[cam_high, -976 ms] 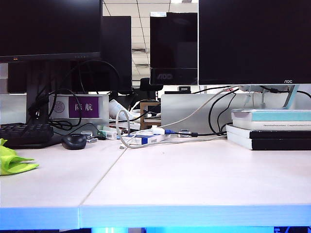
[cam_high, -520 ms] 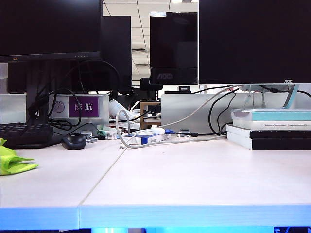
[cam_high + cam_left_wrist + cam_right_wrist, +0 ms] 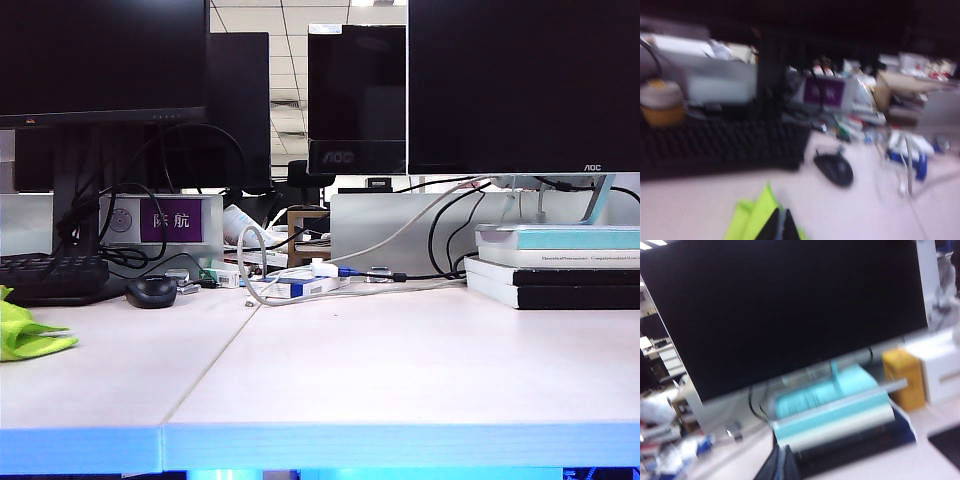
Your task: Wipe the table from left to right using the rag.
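White "AOC" on the right front monitor; left claw (image 3: pixel 780 227) and right claw (image 3: pixel 780 465) pinched closed, empty.

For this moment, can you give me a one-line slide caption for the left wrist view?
Blurred left wrist view: shut left hand above the lime rag, black keyboard and mouse beyond on the table.

Exterior camera low at table (image 3: pixel 400 380) front edge, facing monitors; blurred wrist cameras apparently look likewise, sharing keyboard (image 3: pixel 715 147), books (image 3: pixel 840 415).

Dark monitors (image 3: pixel 520 85) beneath a panelled ceiling (image 3: pixel 290 15).
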